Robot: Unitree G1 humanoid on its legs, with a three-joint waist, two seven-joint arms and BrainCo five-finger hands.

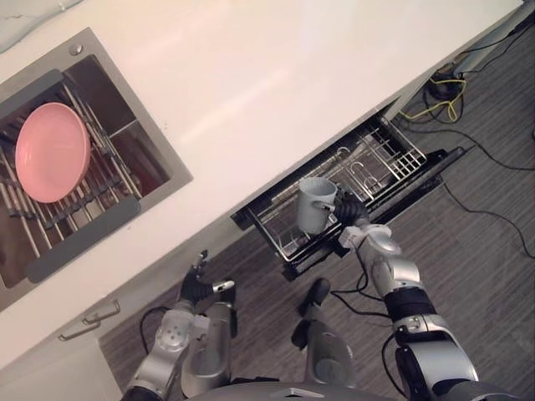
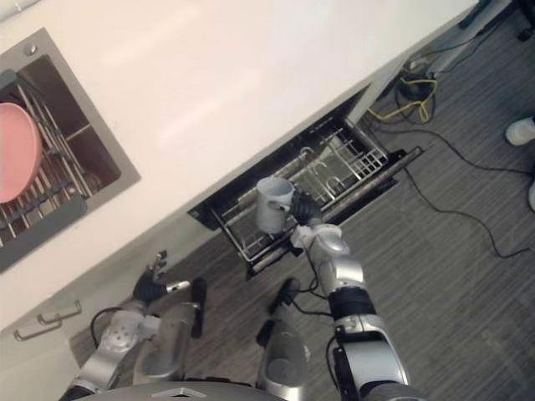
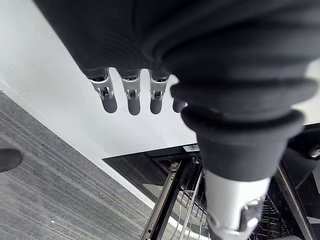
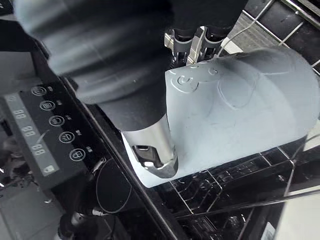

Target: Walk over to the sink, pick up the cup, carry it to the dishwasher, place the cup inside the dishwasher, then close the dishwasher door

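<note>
A pale grey-blue cup (image 1: 316,204) hangs upright over the pulled-out wire rack (image 1: 368,171) of the open dishwasher, above the rack's left end. My right hand (image 1: 349,210) is shut on the cup, gripping its side next to the handle; in the right wrist view the cup (image 4: 235,105) lies against the thumb (image 4: 152,145) with the fingers (image 4: 192,40) round it. The dishwasher door (image 1: 418,180) stands open below the counter edge. My left hand (image 1: 196,284) hangs low by the cabinet front, its fingers (image 3: 130,95) straight and holding nothing.
A sink (image 1: 159,159) set in the white counter (image 1: 276,75) holds a pink plate (image 1: 52,152) on a rack. Cabinet handles (image 1: 90,322) show at lower left. Yellow and black cables (image 1: 443,96) lie on the floor right of the dishwasher. A person's white shoe (image 2: 520,130) is at far right.
</note>
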